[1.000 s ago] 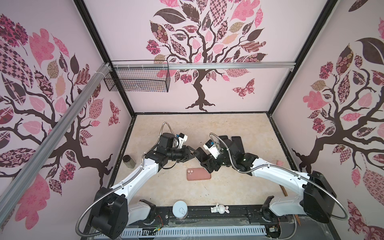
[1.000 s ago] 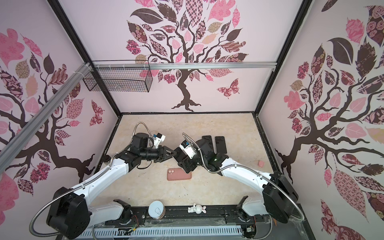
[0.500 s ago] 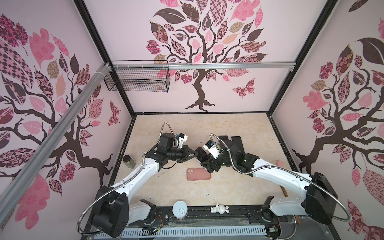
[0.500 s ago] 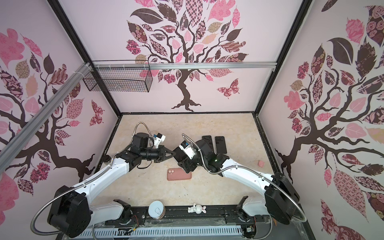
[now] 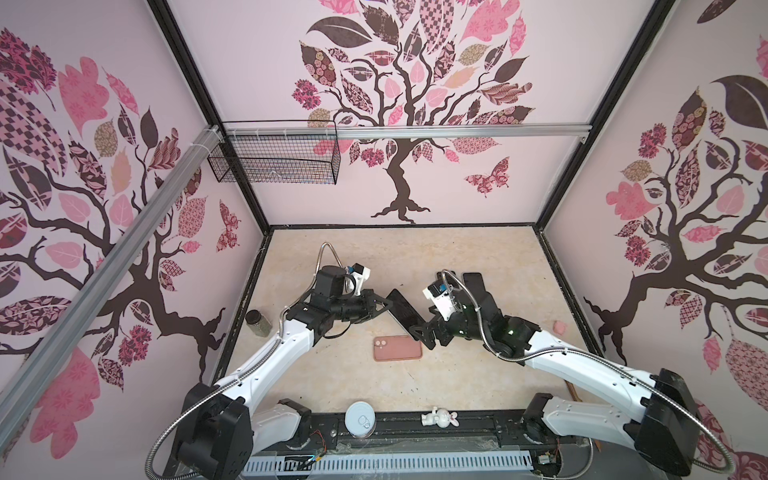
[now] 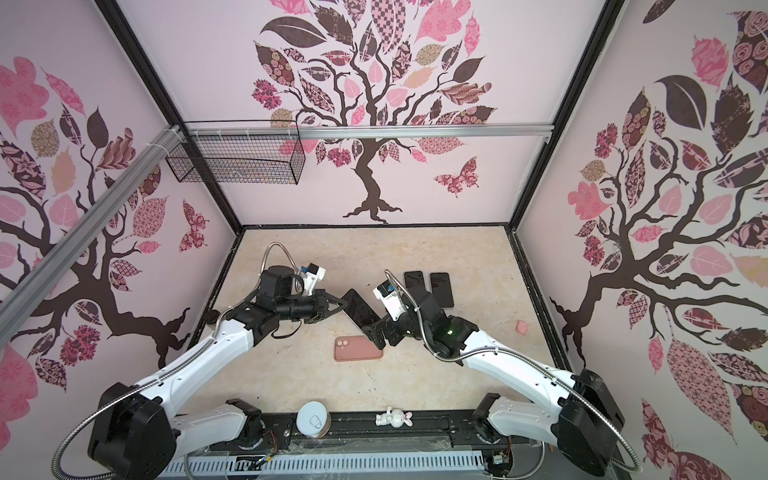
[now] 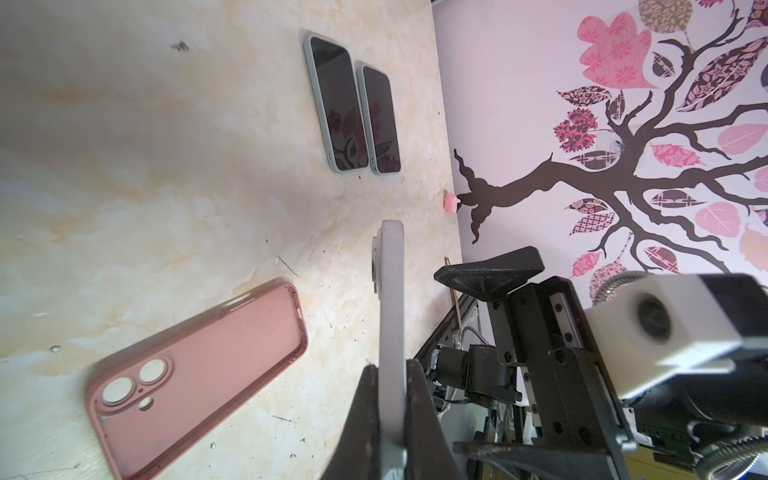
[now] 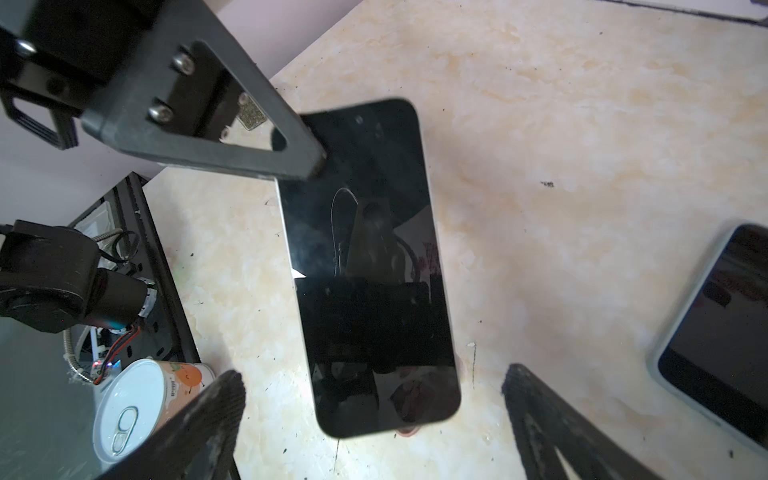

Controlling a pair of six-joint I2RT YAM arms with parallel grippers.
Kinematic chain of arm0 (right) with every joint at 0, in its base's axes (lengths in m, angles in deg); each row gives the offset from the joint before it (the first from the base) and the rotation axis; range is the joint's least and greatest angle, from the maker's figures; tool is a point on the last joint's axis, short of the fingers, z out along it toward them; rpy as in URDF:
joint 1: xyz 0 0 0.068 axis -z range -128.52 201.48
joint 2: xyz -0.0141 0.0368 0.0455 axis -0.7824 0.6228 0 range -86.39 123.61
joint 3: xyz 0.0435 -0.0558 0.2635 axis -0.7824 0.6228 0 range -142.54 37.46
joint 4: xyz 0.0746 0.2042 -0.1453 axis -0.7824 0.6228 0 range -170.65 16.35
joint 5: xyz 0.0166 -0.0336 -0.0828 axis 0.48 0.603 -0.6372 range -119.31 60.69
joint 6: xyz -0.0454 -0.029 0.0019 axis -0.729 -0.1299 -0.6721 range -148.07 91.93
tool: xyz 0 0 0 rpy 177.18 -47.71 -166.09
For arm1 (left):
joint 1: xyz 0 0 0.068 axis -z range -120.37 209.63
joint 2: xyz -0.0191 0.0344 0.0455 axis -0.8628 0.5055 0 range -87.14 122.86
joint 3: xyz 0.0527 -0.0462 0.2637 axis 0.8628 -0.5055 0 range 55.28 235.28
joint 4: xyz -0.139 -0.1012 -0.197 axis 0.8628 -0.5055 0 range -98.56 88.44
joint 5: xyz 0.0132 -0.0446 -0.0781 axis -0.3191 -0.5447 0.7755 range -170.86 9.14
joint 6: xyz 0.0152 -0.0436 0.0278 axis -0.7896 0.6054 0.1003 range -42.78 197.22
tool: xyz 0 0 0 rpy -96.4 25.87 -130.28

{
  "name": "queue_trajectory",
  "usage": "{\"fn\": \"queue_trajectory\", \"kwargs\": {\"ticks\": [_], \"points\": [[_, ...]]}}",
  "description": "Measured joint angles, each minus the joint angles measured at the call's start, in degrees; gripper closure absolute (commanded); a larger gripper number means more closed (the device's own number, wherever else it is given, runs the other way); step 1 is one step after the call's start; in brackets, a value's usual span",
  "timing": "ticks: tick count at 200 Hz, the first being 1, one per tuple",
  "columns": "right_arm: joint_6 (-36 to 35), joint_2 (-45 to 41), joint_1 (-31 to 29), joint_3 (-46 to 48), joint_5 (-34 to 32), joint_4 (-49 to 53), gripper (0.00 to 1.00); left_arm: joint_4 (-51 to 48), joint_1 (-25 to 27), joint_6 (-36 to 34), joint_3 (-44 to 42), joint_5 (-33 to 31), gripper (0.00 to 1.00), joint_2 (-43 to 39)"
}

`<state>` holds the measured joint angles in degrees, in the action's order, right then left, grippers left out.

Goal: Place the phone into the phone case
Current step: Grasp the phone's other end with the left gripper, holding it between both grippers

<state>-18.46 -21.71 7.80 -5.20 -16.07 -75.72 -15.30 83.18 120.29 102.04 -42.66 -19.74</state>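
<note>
Left hand (image 5: 385, 303) pinching phone (image 5: 405, 312) edge, right hand (image 5: 422, 336) spread wide, case (image 5: 397, 348) lying apart.

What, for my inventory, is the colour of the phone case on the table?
Dusty pink; the phone case shows best in the left wrist view.

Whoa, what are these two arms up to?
The left arm holds a dark phone by one end, jaws shut on it, above the table. The right arm's jaws stand open around the phone's other end, not gripping. The pink case lies on the table nearby, empty. Two more phones lie farther back.
</note>
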Motion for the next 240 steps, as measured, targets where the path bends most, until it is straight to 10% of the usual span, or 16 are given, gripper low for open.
{"fn": "queue_trajectory", "kwargs": {"ticks": [121, 240], "points": [[34.49, 2.78, 7.13, 13.25, 16.22, -32.35, 0.23, 3.23, -0.39, 1.46, -4.33, -13.51, 1.00, -16.11], [54.45, 15.37, 7.82, 14.01, 23.32, -66.49, 0.51, 18.49, -1.25, 9.90, -11.19, -13.73, 1.00, -19.08]]}}
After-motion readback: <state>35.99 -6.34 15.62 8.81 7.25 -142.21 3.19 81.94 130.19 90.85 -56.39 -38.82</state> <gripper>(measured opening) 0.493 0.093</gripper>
